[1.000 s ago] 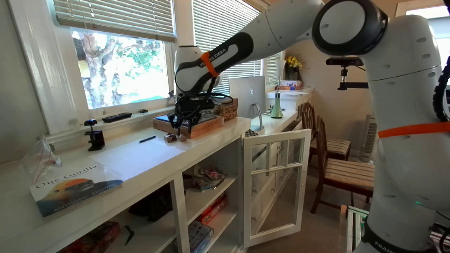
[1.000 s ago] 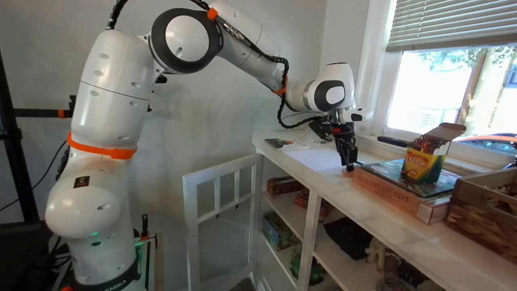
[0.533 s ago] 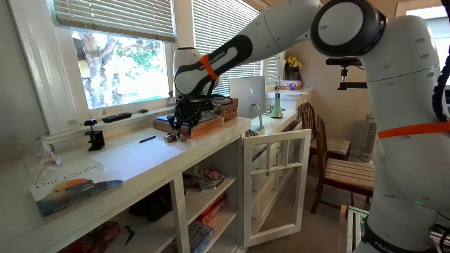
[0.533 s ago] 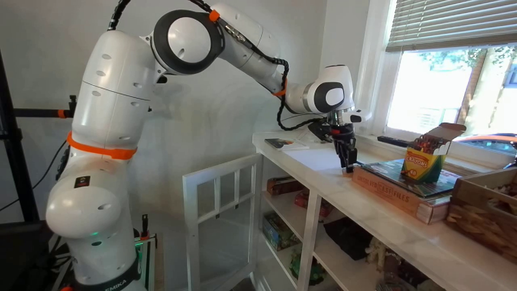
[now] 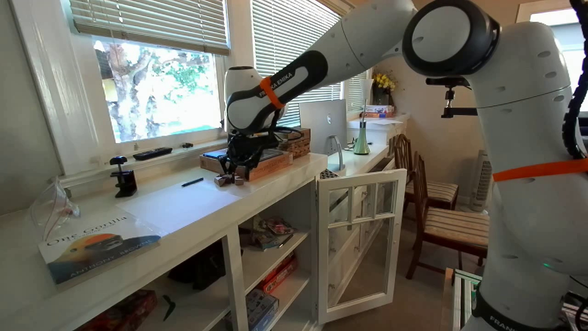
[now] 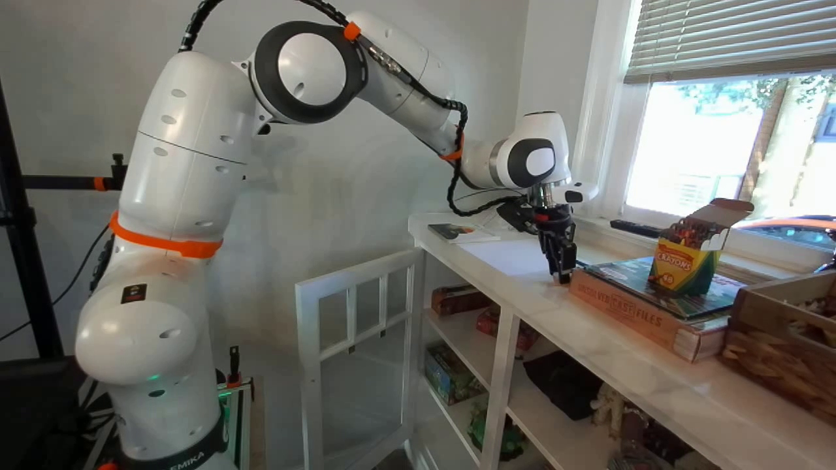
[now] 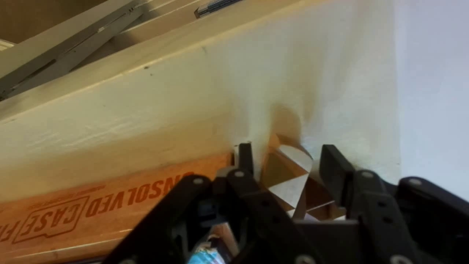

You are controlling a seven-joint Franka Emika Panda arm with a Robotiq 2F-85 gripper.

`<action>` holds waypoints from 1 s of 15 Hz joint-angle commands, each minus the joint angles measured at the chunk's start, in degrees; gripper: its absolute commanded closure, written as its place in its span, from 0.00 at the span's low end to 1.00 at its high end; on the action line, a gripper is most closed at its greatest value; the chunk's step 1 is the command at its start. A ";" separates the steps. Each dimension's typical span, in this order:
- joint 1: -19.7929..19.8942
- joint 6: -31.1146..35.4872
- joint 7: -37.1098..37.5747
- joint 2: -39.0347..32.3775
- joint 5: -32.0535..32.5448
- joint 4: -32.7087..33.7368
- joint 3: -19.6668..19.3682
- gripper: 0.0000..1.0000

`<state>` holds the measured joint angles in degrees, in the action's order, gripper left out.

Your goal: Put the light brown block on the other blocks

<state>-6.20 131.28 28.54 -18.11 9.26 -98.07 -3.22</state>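
The light brown block [image 7: 284,170], likely this faceted one, sits within the gripper [image 7: 287,157], its fingers [image 7: 245,156] apart. Probably light, stiff, slippery on slanted faces: pinch low, across opposite sides. Just beside, the other blocks [image 7: 317,194]; beneath, the worktop [image 7: 146,99]; near, the box [image 7: 121,207].

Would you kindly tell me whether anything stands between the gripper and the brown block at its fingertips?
Nothing visible does: in the wrist view, the brown block shows between the fingers of the open gripper. Another brown block, partly hidden, lies close by and might crowd one finger.
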 commanded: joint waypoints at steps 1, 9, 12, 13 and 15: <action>-0.34 0.86 -0.18 -0.45 1.11 0.19 -0.27 0.80; 0.00 1.12 -0.39 1.07 0.59 0.80 -0.35 0.94; -0.06 1.24 -0.27 1.02 0.36 2.06 -0.18 0.94; -0.12 1.11 -0.14 0.83 0.24 2.74 -0.13 0.94; -0.19 0.97 -0.04 0.62 -0.05 3.81 0.03 0.94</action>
<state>-6.27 132.06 28.46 -17.27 9.28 -95.51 -3.33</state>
